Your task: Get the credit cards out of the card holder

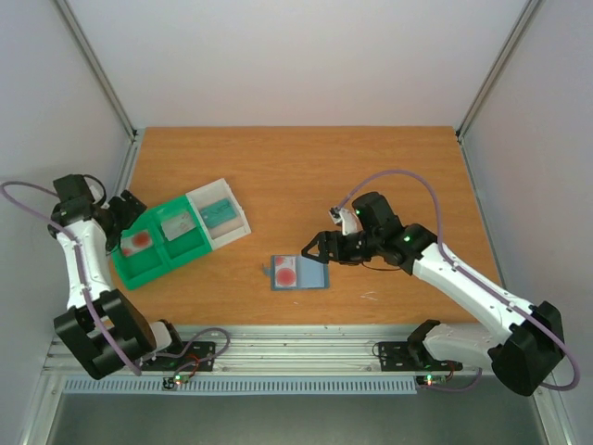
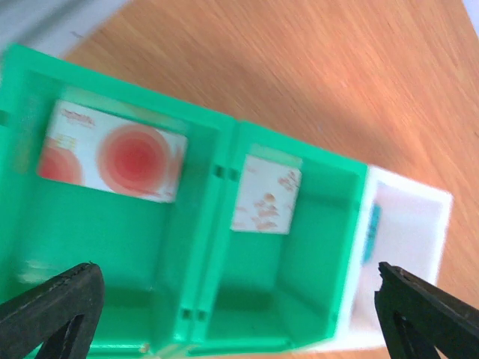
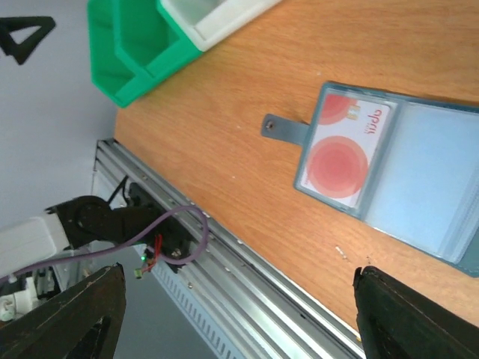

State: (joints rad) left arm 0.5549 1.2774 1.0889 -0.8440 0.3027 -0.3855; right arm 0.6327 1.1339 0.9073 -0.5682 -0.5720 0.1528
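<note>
The slate-blue card holder (image 1: pixel 310 274) lies open on the table in front of the right arm. A white credit card with a big red circle (image 3: pixel 348 149) sits in its left pocket, and its strap tab (image 3: pixel 281 129) points left. My right gripper (image 1: pixel 315 248) hovers just behind the holder, open, with nothing between its fingers (image 3: pixel 408 318). My left gripper (image 2: pixel 239 314) is open above the green tray (image 2: pixel 224 187). In that tray lie a white card with red circles (image 2: pixel 112 153) and a pale card with reddish marks (image 2: pixel 266 194). A teal card (image 1: pixel 219 214) lies in the white tray (image 1: pixel 236 227).
The green tray (image 1: pixel 139 273) and the white tray stand side by side at the left of the table. The metal rail (image 3: pixel 247 262) runs along the near table edge. The enclosure's walls close in the left, right and back.
</note>
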